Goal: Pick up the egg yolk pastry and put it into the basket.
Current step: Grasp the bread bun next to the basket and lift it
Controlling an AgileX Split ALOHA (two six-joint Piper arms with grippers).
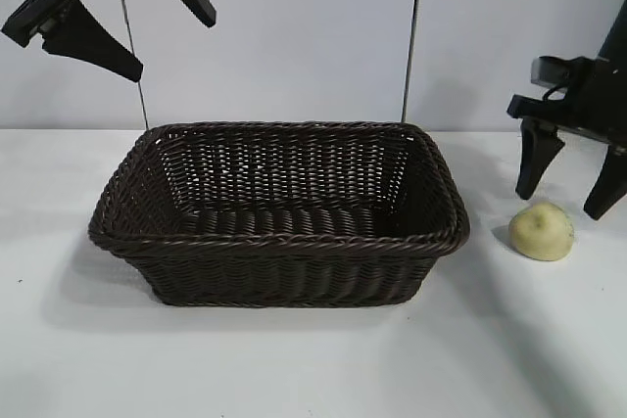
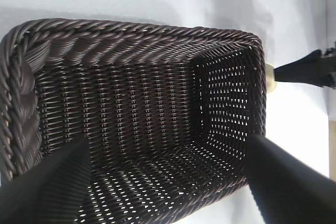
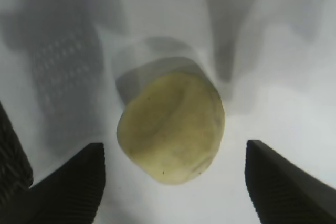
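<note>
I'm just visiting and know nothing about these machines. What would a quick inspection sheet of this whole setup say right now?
Surface: plain white table, bare around the items.
Job's things: large dark brown woven wicker basket stands at the middle with nothing inside; small pale yellow dome-shaped egg yolk pastry lies on the table to its right, apart from it.
Clutter: nothing seen.
Grippers: right gripper is open, fingers pointing down just above and behind the pastry, not touching it; left gripper is open, raised high above the basket's left end.
Cables: a thin dark line hangs behind the left gripper; cannot tell whether it is a cable.
Surroundings: pale wall panels behind the table.
</note>
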